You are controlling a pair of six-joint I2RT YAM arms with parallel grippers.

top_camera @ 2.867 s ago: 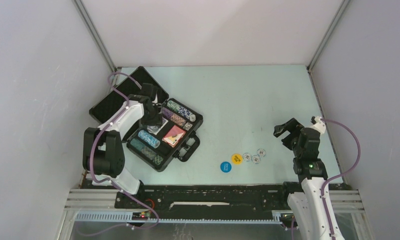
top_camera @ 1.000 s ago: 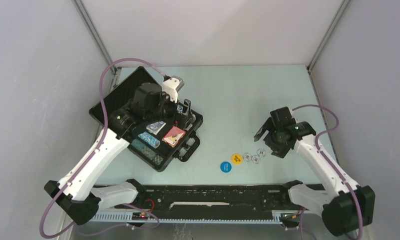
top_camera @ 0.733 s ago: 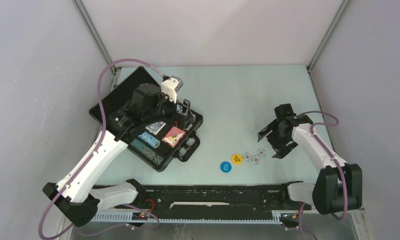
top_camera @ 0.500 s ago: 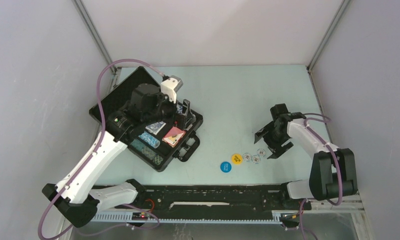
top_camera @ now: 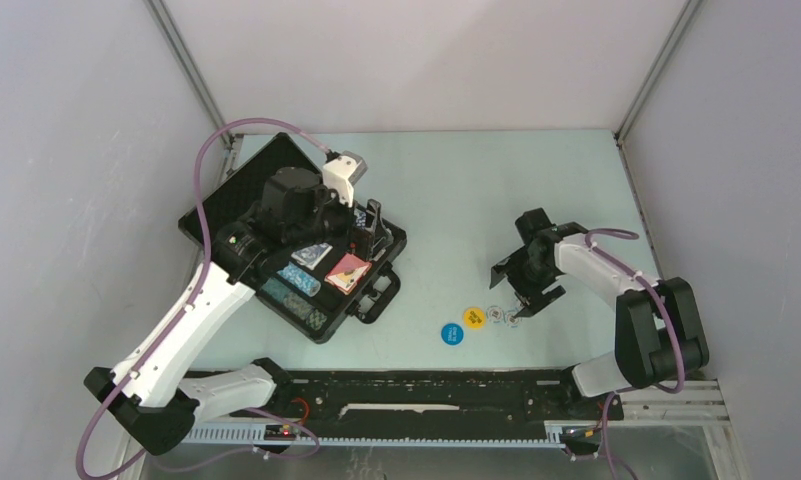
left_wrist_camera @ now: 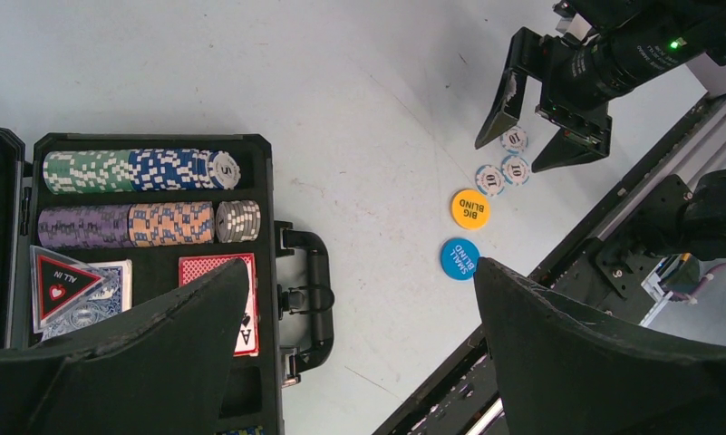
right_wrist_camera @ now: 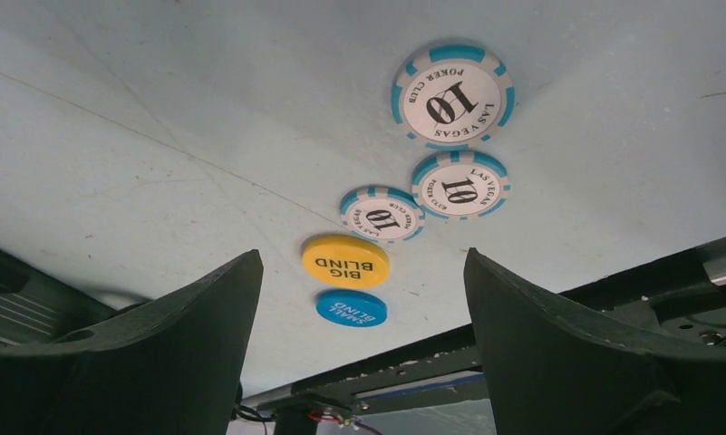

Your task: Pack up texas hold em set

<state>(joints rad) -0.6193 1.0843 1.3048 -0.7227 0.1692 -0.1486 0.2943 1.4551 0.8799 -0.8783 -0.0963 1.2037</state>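
Observation:
The black briefcase [top_camera: 378,292] lies open at the left, lid [top_camera: 226,200] flat behind it. The left wrist view shows rows of chips [left_wrist_camera: 141,169], a red deck [left_wrist_camera: 209,269], a blue deck [left_wrist_camera: 105,299] and the triangular marker [left_wrist_camera: 58,279] inside. My left gripper [top_camera: 371,225] hangs open and empty above the case. On the table lie the yellow disc [top_camera: 473,317], the blue disc [top_camera: 452,333] and three white-blue chips [right_wrist_camera: 459,185]. My right gripper [top_camera: 516,285] is open just above those chips, which sit ahead of its fingers [right_wrist_camera: 558,362].
A black rail [top_camera: 426,390] runs along the near table edge, close to the blue disc. Grey enclosure walls stand on the left [top_camera: 76,150], back and right. The case handle [left_wrist_camera: 309,290] points toward the discs.
My right arm has swung left and down toward the loose chips, jaws staying open. My left arm lifted out of the case earlier and has held still for the last second.

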